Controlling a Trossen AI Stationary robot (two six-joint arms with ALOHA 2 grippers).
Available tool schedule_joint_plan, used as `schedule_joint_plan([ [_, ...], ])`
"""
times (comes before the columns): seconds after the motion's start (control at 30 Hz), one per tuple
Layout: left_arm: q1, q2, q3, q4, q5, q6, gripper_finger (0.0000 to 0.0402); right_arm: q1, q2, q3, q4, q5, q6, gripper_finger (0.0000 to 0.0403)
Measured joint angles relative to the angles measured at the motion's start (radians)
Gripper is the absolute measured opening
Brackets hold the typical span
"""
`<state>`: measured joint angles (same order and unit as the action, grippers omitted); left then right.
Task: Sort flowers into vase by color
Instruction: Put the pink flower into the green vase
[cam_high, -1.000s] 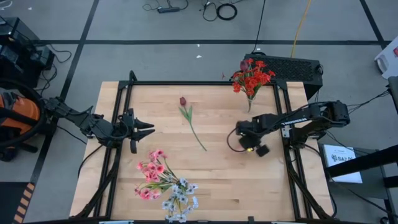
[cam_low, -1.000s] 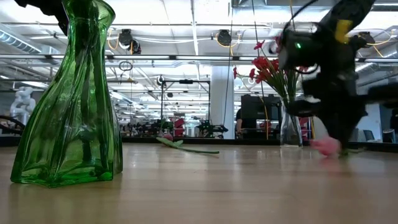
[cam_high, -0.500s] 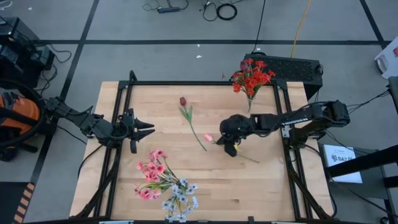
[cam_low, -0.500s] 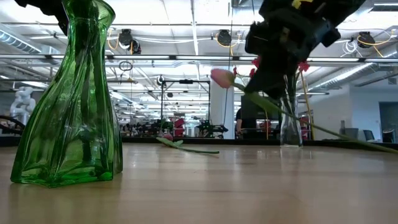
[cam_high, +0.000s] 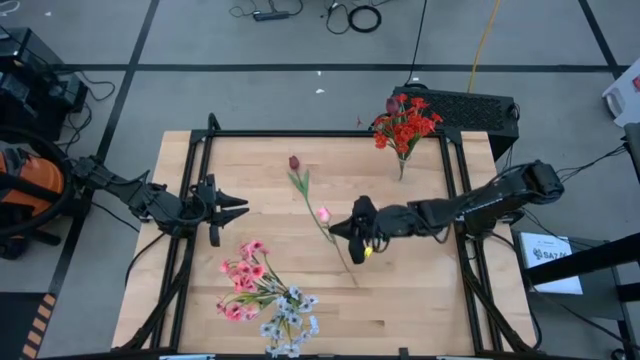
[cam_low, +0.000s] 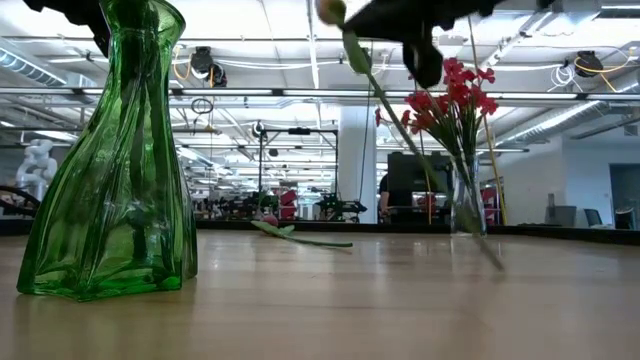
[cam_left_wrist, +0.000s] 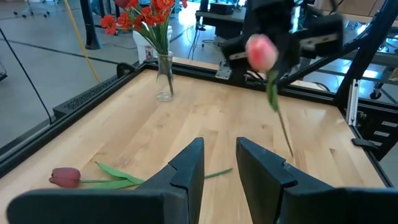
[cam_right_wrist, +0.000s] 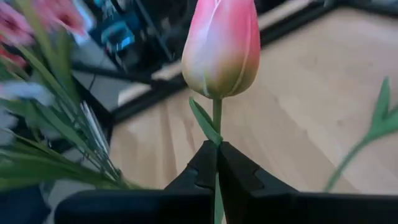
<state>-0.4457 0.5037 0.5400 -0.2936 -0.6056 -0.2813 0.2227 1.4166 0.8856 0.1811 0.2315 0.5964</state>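
My right gripper (cam_high: 345, 230) is shut on a pink tulip (cam_high: 323, 214) above the table's middle. The bud (cam_right_wrist: 222, 46) stands just past the fingertips, and the long stem (cam_low: 420, 150) slants down toward the table. My left gripper (cam_high: 243, 208) waits open and empty at the table's left; it also shows in the left wrist view (cam_left_wrist: 217, 162). A dark maroon tulip (cam_high: 294, 162) lies flat on the table. Red flowers (cam_high: 405, 125) stand in a clear vase (cam_left_wrist: 164, 81) at the far right. Pink flowers (cam_high: 245, 275) and whitish sprigs (cam_high: 290, 320) stand in a green vase (cam_low: 110, 150) near the front edge. My right gripper pinches the pink tulip's stem (cam_right_wrist: 216, 144) between its two fingertips, just below the bud and its small leaf. The fingers come level from the table's right and lie across the stem. The bud is lifted high. Whether the stem's lower end (cam_low: 497, 262) touches the table, I cannot tell.
A black frame (cam_high: 300, 133) runs around the wooden table top. A dark box (cam_high: 470, 108) stands behind the clear vase. Bare wood lies between the maroon tulip and the green vase.
My right gripper has gone toward the table's left edge and up, shut on the pink tulip. The bud has risen from table height to well above it. The stem, which trailed toward the right edge, now slants down toward the near edge.
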Motion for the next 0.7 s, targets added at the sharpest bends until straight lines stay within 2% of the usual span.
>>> schedule_joint_plan([
  [0.2,0.0,0.0,0.0,-0.005,0.0,0.001,0.01,0.13,0.0,0.003,0.085,0.228,0.024,0.0],
  [0.33,0.0,0.0,0.0,-0.005,0.0,0.001,0.01,0.19,0.0,0.003,0.205,0.342,-0.031,0.0],
  [0.6,0.0,0.0,0.0,-0.004,0.0,0.0,0.01,0.254,0.0,0.003,0.583,0.375,-0.342,0.0],
  [0.7,0.0,0.0,0.0,-0.004,0.0,-0.001,0.01,0.273,-0.001,0.003,0.663,0.375,-0.424,0.0],
])
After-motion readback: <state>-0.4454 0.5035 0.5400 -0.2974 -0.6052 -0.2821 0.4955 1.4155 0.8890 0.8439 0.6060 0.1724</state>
